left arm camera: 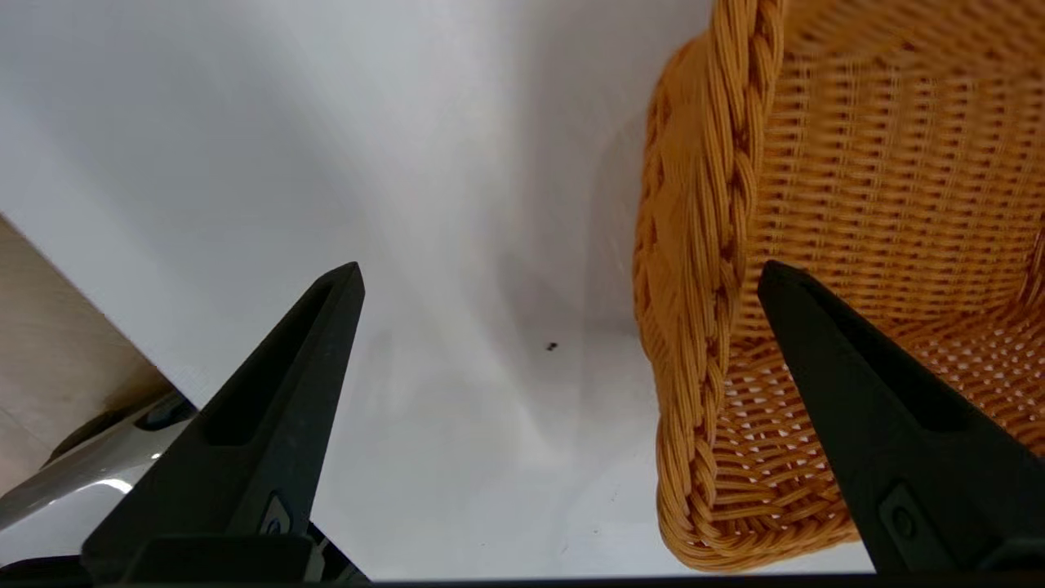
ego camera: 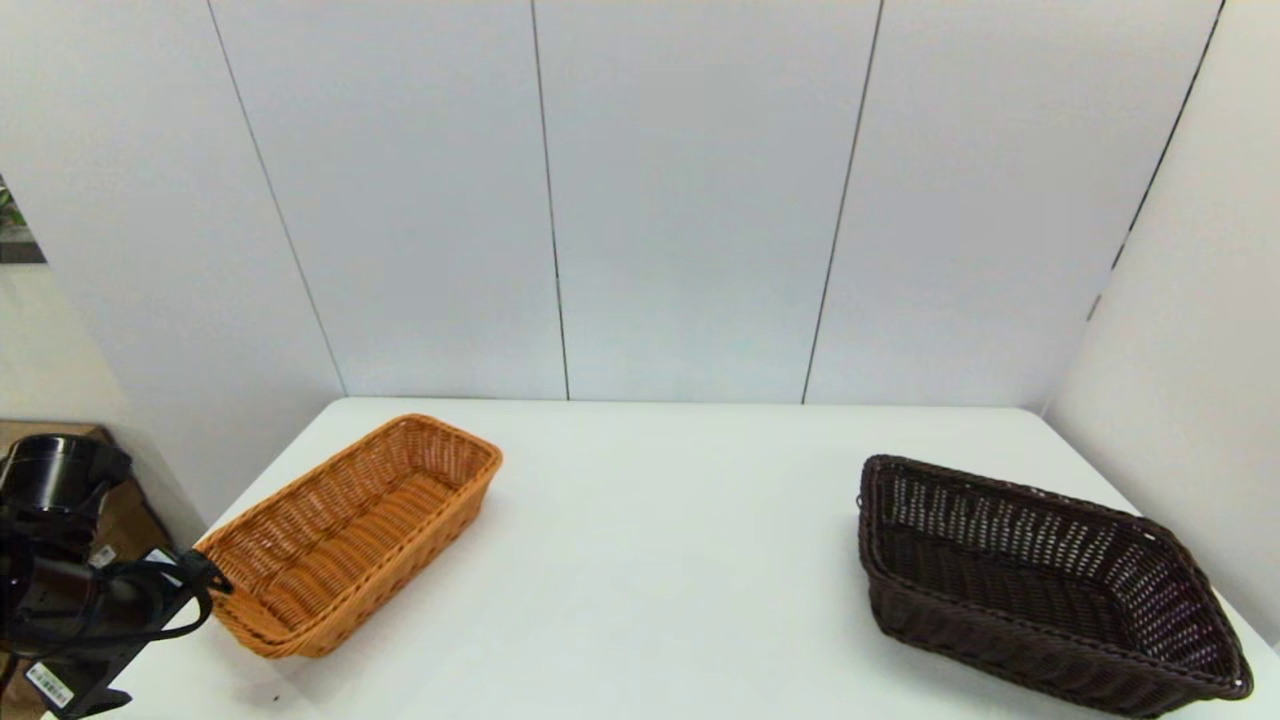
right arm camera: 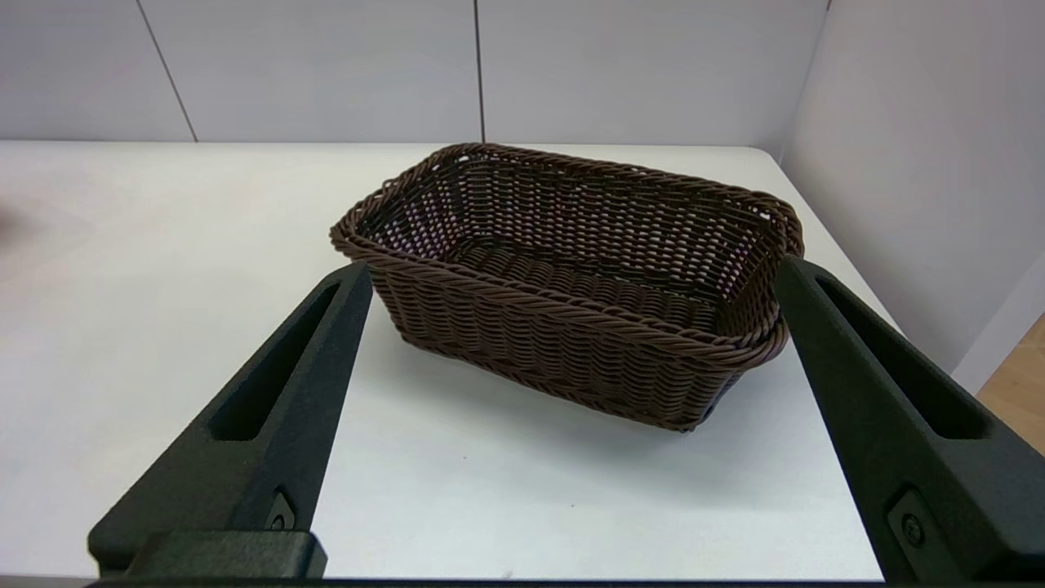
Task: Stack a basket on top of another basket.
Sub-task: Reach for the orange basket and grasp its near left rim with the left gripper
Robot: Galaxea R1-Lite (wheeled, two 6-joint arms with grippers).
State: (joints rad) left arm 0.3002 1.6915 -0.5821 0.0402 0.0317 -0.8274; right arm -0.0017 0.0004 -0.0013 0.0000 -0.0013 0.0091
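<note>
Resting on the white table point(ego camera: 660, 560), the orange-tan basket point(ego camera: 350, 530) sat left and the dark brown basket point(ego camera: 1040, 580) right, well apart. Left gripper point(left arm camera: 559, 278) straddled the orange rim, fingers spread; right gripper point(right arm camera: 571, 273) likewise released.

both claws point(left arm camera: 559, 278) point(right arm camera: 571, 273) spread wide

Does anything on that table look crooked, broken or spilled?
Nothing stands out. The orange-tan basket and the dark brown basket both sit upright, empty and intact on the white table, far apart, each at an angle to its edges. One tiny dark speck lies beside the orange-tan basket.
</note>
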